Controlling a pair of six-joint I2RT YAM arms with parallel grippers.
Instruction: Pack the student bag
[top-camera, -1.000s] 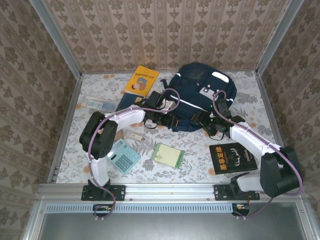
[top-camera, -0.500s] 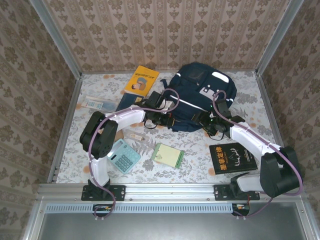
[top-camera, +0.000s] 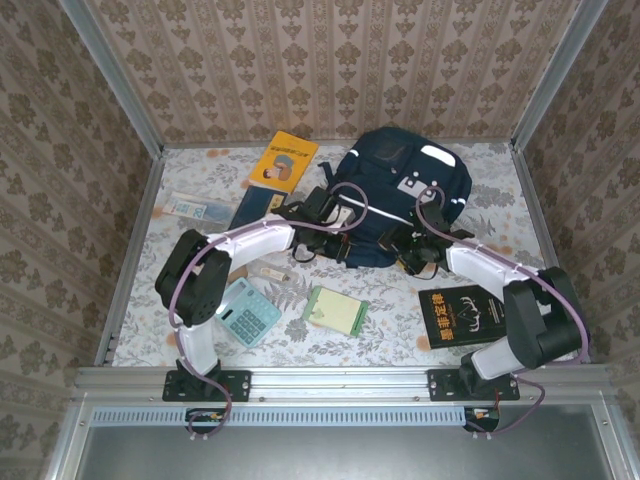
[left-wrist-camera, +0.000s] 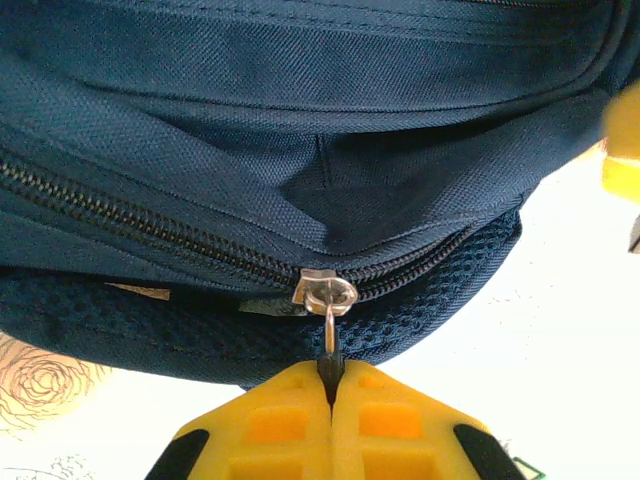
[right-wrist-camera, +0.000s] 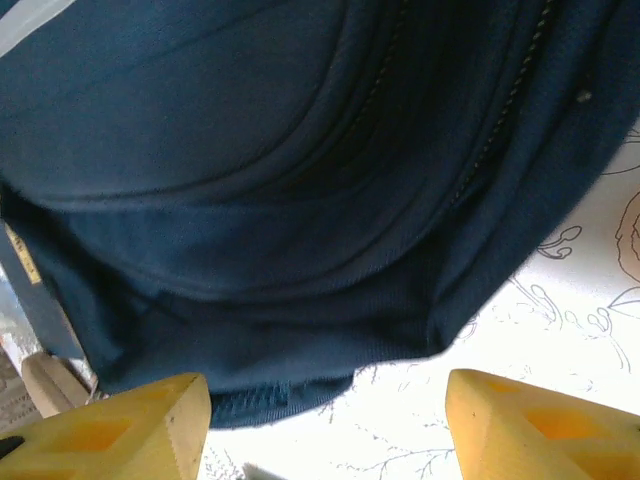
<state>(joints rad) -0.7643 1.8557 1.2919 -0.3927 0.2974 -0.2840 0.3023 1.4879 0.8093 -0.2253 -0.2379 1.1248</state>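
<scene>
1. The left end effector (left-wrist-camera: 331, 372) has been closed within the last second. Its yellow fingers are now pressed together on the zipper pull (left-wrist-camera: 326, 300), which hangs from the slider at the near edge of the student bag (top-camera: 400, 190).
2. The zip is therefore judged to be gripped and ready to be drawn. The teeth to the left of the slider are still meshed, so the compartment is taken to be unopened and the packing itself not yet begun.
3. The right end effector (right-wrist-camera: 325, 385) is held spread at the bag's near right edge, with nothing between its fingers. It has been narrowed slightly, and the right arm has been lowered since a second ago.
4. The bag is laid flat at the far centre-right of the worktop (top-camera: 390, 335).
5. Left loose on the worktop are:
   - an orange book (top-camera: 284, 160) just left of the bag
   - a calculator (top-camera: 247, 311) and a green notepad (top-camera: 335, 309) nearer the arm bases
   - a black book (top-camera: 465, 315) on the right
6. The bag is not seen to be pinned down, so it may be dragged along when the zip is pulled. Bracing by the right end effector is judged advisable.
</scene>
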